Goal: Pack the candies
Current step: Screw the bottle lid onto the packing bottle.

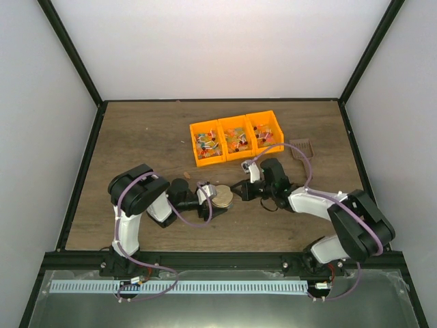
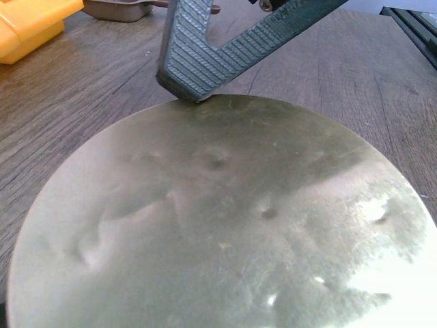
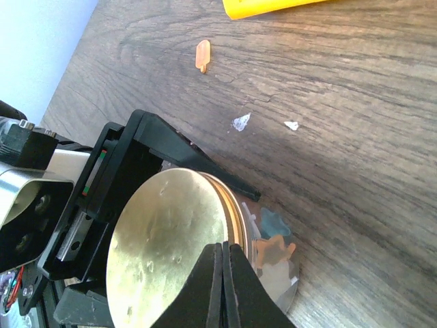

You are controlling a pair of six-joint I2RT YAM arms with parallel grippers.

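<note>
The left pincer (image 1: 215, 198) is grasping a glass jar (image 3: 272, 263), which is standing upright on the desk (image 1: 136, 143) in front of the arm bases. One black finger (image 3: 198, 160) is running along the far side of the jar. A round gold lid (image 2: 225, 219) is covering the jar mouth and is facing up.

The right pincer (image 3: 224, 254) is clenched, with its two fingers pressed together and nothing between them. Its tip is touching the rim of the lid.

The candies (image 1: 235, 140) are lying mostly in three orange bins (image 1: 194, 128), which are standing side by side toward the far side of the desk. A few more are showing through the glass of the jar, below the lid. One loose candy (image 3: 203, 55) is lying on the desk between the jar and the bins, with two pale wrapper scraps (image 3: 240, 121) near it.

A brown scoop (image 1: 300, 147) is resting on the desk just beside the right end of the bins.
</note>
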